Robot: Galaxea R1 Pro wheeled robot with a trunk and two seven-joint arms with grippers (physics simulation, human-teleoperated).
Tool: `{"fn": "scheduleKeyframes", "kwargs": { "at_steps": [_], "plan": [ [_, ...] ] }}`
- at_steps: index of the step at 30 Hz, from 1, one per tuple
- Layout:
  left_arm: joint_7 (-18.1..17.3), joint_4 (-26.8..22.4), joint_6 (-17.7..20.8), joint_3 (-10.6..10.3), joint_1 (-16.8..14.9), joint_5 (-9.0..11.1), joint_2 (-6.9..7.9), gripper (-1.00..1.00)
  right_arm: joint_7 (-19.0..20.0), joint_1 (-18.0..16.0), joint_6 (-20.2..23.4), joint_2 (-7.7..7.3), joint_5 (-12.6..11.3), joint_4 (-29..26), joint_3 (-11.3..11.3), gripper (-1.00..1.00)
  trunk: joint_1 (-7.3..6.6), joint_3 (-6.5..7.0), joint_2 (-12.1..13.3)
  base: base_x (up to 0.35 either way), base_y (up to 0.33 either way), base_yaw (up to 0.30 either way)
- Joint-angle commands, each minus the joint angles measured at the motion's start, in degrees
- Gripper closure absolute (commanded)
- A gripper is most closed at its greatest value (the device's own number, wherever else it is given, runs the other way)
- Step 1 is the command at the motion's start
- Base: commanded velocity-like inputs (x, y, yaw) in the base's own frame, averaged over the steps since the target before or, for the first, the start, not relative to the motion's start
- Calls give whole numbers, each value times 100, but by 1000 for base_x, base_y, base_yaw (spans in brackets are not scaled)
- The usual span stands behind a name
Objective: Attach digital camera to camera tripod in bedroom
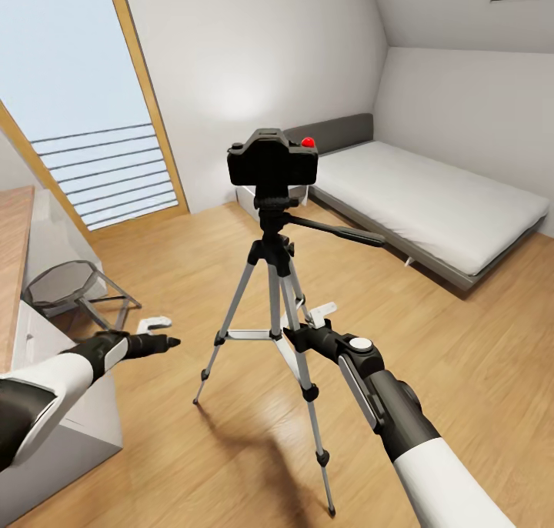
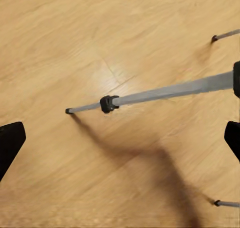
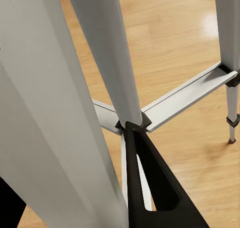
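Observation:
The black digital camera (image 1: 271, 158), red button on top, sits on the head of the camera tripod (image 1: 275, 278), which stands upright on the wood floor in the middle of the bedroom. Its pan handle (image 1: 338, 232) points right toward the bed. My right gripper (image 1: 298, 335) is low at the tripod's near leg; in the right wrist view the silver leg (image 3: 65, 113) runs between its fingers (image 3: 150, 188), which are shut on it. My left gripper (image 1: 163, 344) hangs open left of the tripod, above a leg (image 2: 165, 92) and bare floor, holding nothing.
A low grey bed (image 1: 431, 197) lies at the right against the wall. At the left stand a round grey metal stool (image 1: 65, 282) and a white cabinet (image 1: 69, 412) with a wooden top. The small white pieces (image 1: 156, 324) are parts of my grippers. A tall slanted window (image 1: 85, 128) fills the left wall.

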Motion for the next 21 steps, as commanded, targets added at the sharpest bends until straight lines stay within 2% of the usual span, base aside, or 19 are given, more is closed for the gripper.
{"fn": "scheduleKeyframes", "kwargs": {
  "at_steps": [1,5,6,12,13,21],
  "plan": [
    [-15,-3,30,-18,103,72,-4,-100,-10,-3,12,-1,484,464,-10,100,4,-9,-9,0,0,0],
    [-7,2,15,-16,529,88,-37,-100,-10,-3,14,-1,484,464,-11,100,4,-9,-9,0,0,0],
    [3,4,13,-13,743,114,-48,-100,-11,-3,13,-1,482,464,-11,100,4,-9,-9,0,0,0],
    [201,7,18,-4,1299,231,-58,-100,-8,-3,12,-1,477,464,-11,100,4,-9,-9,0,0,0],
    [387,7,19,-3,1489,256,-59,-100,-8,-3,12,-1,473,467,-11,100,4,-9,-9,0,0,0],
    [1486,7,-17,-2,2297,304,-97,-100,-8,-3,12,1,460,471,-9,100,4,-9,-9,0,0,0]
  ]
}}
